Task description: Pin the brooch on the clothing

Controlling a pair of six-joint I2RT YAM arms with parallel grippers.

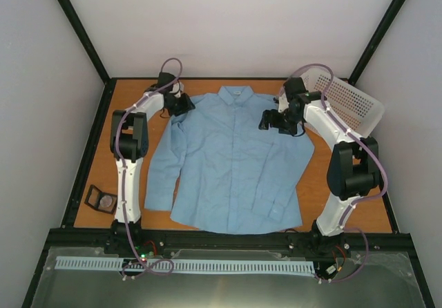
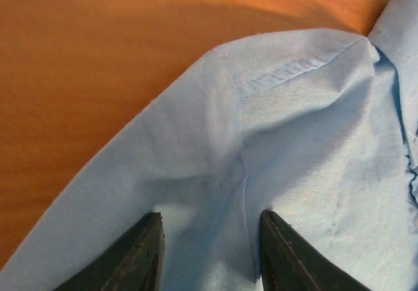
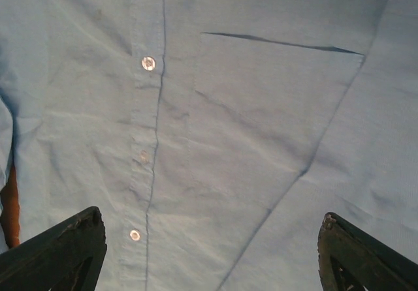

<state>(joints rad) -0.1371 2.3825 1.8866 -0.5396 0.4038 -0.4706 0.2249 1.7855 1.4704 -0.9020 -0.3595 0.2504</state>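
**Blue shirt flat, brooch well behind both grippers**

Blue cotton covers most of the table: the shirt lies flat and buttoned, collar at the far side, hem toward the arm bases, so its long axis runs far to near. The brooch is not on it. It sits whitish face up in a small black tray at the near-left corner, just beside the left arm's lower link and well apart from the cloth.

The left gripper is at the shirt's shoulder on its own side, its fingers parted over the sleeve seam and clamping nothing. The right gripper hangs over the chest pocket near the placket, jaws spread wide and empty. A white perforated basket stands behind it.

From the left gripper, the brooch lies back toward the base and outward to the left. From the right one, it lies across the whole shirt. The left arm is clearly nearer, so the pickup is probably its job. The disc is round and has no long axis to line up with, but the tray's rim may crowd the fingers.
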